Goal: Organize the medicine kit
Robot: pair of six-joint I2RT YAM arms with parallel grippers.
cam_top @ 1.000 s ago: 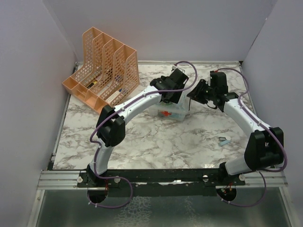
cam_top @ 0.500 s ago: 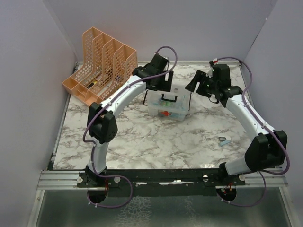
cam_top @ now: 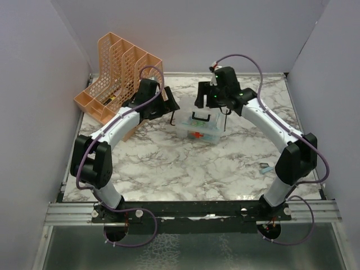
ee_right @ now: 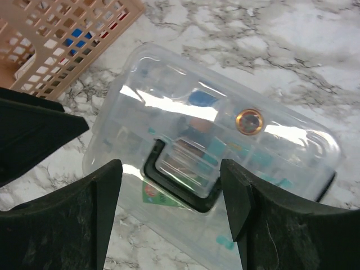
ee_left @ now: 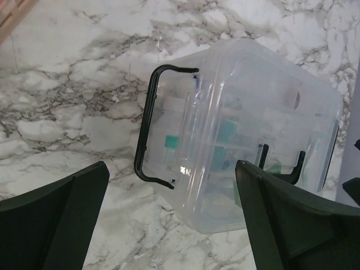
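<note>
Clear plastic medicine kit (cam_top: 199, 129) sits mid-table near the orange rack (cam_top: 121, 79), with the left gripper (cam_top: 170, 114) and right gripper (cam_top: 223, 117) poised close by. Left wrist: jaws spread, empty — the black handle (ee_left: 143, 135) looks the surest hold. Right wrist: jaws parted over the slick lid (ee_right: 225, 124); probably light, rigid.

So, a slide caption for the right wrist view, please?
Right gripper, open, hovers above the clear medicine kit on the marble table; orange mesh rack at upper left.

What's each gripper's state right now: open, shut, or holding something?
The left gripper: open, holding nothing.
The right gripper: open, over the medicine kit, not gripping it.
</note>
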